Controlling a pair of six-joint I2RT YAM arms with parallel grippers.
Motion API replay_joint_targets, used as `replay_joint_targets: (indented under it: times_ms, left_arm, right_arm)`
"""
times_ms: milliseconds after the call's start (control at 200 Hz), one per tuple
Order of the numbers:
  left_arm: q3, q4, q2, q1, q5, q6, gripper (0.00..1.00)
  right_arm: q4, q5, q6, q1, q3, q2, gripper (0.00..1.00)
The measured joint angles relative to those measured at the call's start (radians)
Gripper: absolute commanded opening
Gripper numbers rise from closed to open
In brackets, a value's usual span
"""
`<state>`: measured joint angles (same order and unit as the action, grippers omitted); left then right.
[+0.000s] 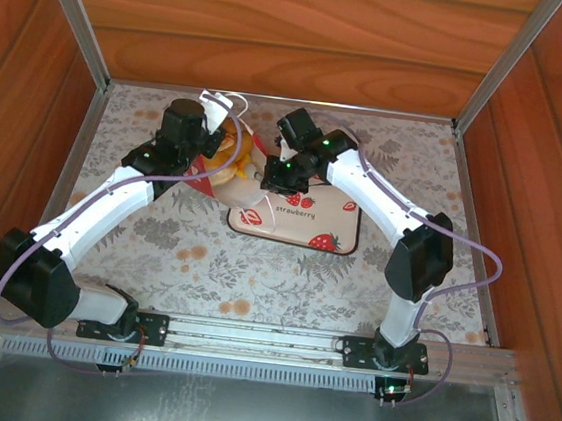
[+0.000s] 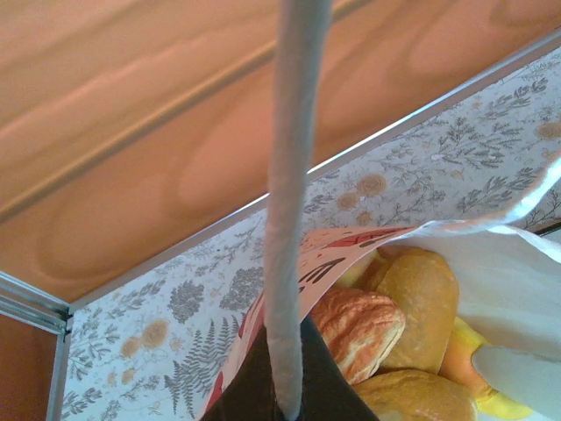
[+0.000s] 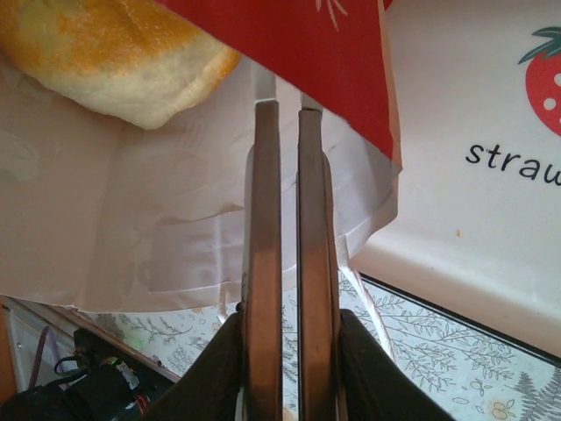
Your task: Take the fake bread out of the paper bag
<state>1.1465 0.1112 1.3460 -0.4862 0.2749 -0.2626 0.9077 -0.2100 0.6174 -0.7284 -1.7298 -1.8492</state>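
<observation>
Though half-hidden, tray (image 3: pixel 473 219) seemingly under bag (image 3: pixel 131 202)

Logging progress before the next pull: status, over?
Left gripper shut on cord handle. Right gripper closing on paper bag edge. Fake bread inside the bag. Strawberry tray beside it, partly covered.

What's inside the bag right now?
Looking into the bag mouth from the left wrist: a croissant, golden rolls and an orange-yellow piece. Anything deeper is covered by these and the bag wall, so I can't give a full count.
</observation>
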Motion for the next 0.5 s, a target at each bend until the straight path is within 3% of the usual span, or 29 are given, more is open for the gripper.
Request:
replay_joint_targets:
  times_ms: [110, 500]
  left_arm:
    - [0.0, 0.0, 0.0, 0.0, 0.0, 0.002, 0.0]
    - [0.009, -0.014, 0.028, -0.01, 0.021, 0.012, 0.0]
  right_arm:
    - [0.024, 0.013, -0.01, -0.01, -0.025, -0.002, 0.14]
    - [0.166, 0.11, -0.069, -0.065, -0.134, 0.043, 0.12]
